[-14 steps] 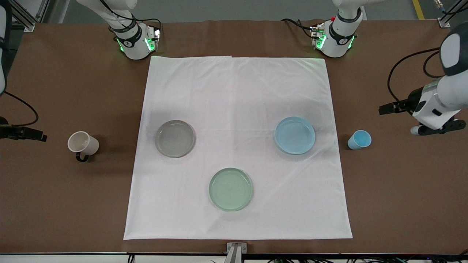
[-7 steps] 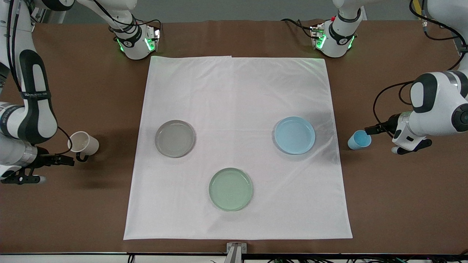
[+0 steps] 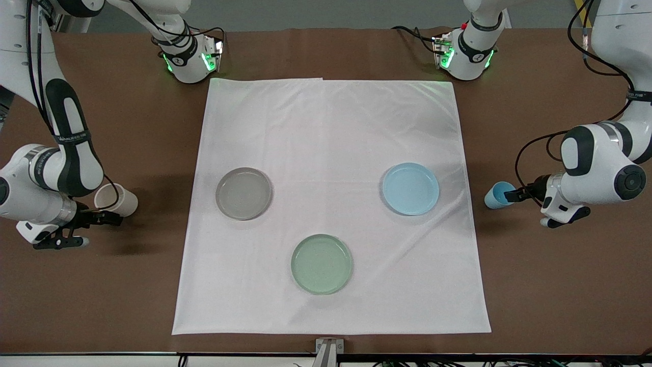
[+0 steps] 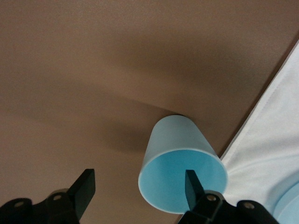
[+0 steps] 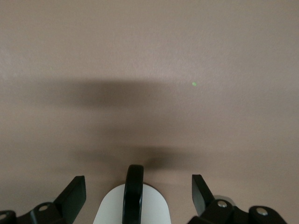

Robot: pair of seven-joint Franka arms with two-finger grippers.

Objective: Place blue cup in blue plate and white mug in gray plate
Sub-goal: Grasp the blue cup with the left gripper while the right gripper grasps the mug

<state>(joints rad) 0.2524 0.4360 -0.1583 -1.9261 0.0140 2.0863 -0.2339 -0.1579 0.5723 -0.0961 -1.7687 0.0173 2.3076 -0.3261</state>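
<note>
Reaching in from both ends of the surface [image 3: 326, 51], the 2 arms are each at their own vessel, only the left gripper closing; neither is gripped yet.

The left end effector [image 4: 135, 191] sits at the right edge of the front view with its fingers spread apart; 1 finger [image 4: 191, 184] is inside the mouth of the blue cup [image 3: 498, 195] and the other [image 4: 84, 186] is outside, off to one side of the wall. The cup stands on the bare brown surface just off the white cloth [image 3: 331, 204], beside the blue plate [image 3: 410, 188] at centre right.

The right end effector [image 5: 135, 193] is at the left edge of the front view, also spread wide, with the black handle [image 5: 134, 191] of the white mug [image 3: 119, 200] between its fingers. The mug rests on bare surface at centre left, well apart from the gray plate [image 3: 243, 193]. A pale green plate [image 3: 321, 263] lies lower centre, nearer the camera, and is not wanted.

Risks, as I judge them: pinching only the cup's thin rim could tip or squirt the light tumbler away as the fingers shut; closing on the mug's thin loop gives a narrow hold, so the mug may swing or rotate when lifted; a tilted carry could land either vessel on a plate's raised rim instead of flat inside.
</note>
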